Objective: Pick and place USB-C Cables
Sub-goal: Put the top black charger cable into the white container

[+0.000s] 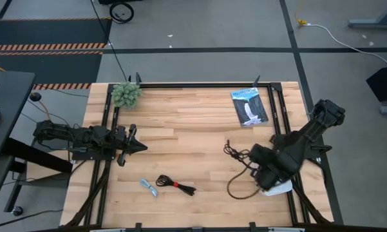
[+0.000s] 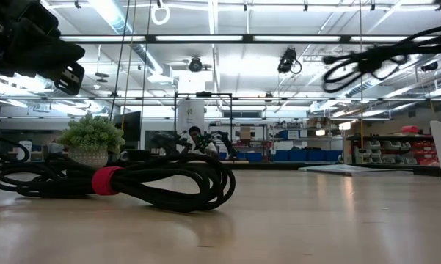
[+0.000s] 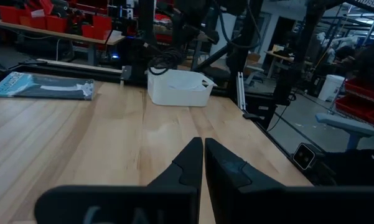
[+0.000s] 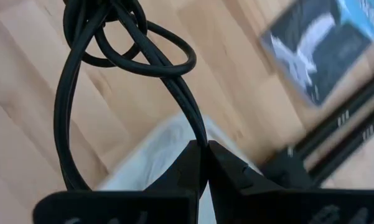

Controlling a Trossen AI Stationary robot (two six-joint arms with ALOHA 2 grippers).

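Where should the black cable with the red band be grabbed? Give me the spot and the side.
Grip it at the red band, where the strands of the black cable are bunched tight. Come straight down from above, closing across the bundle: it lies flat on the table, and the band sits clear of the pale blue cable.

Pale wood planks with visible grain and a soft satin sheen across the worktop (image 1: 187, 129), framed along its edges by matt black metal rails (image 1: 199, 84). Smooth, slightly glossy black rubbery sheathing on the cable (image 4: 137, 56) pinched in the right gripper (image 4: 204, 149), whose dark fingers look like matt hard plastic; same sheathing on the coiled cable (image 2: 147, 180) near the front edge, wrapped by a matt red band (image 2: 105, 180). Glossy printed film on the dark blue packet (image 1: 250, 106) towards the far right corner, smooth white plastic on the tray (image 3: 177, 87), fuzzy green foliage on the little plant (image 1: 126, 94) at the far left corner.
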